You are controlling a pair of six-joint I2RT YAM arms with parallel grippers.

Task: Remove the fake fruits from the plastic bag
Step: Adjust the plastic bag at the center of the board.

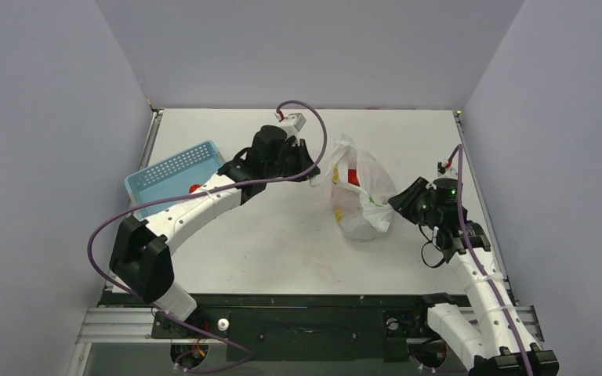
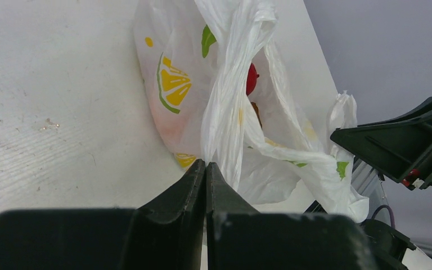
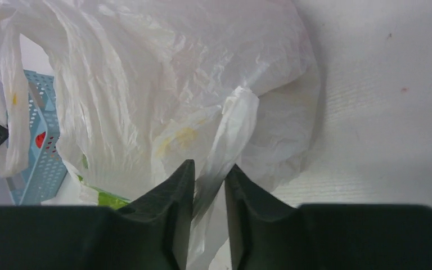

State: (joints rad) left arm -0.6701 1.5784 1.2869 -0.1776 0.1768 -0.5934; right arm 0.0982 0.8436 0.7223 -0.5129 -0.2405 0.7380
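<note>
The plastic bag point(image 1: 358, 200) stands crumpled on the table, right of centre, its mouth held up on the left. My left gripper point(image 1: 312, 174) is shut on a twisted handle strip of the bag point(image 2: 225, 112), pinched at the fingertips point(image 2: 205, 164). A red fake fruit point(image 2: 252, 79) shows inside the bag's mouth, with a brownish piece point(image 2: 256, 114) below it. The red fruit also shows in the top view point(image 1: 353, 176). My right gripper point(image 1: 398, 202) is at the bag's right side. Its jaws point(image 3: 209, 171) stand a little apart with a fold of the bag point(image 3: 146, 84) between them.
A blue perforated basket point(image 1: 174, 174) lies at the left behind my left arm, with a red piece point(image 1: 194, 189) in it. The basket also shows past the bag in the right wrist view point(image 3: 45, 163). Grey walls close in the table on three sides.
</note>
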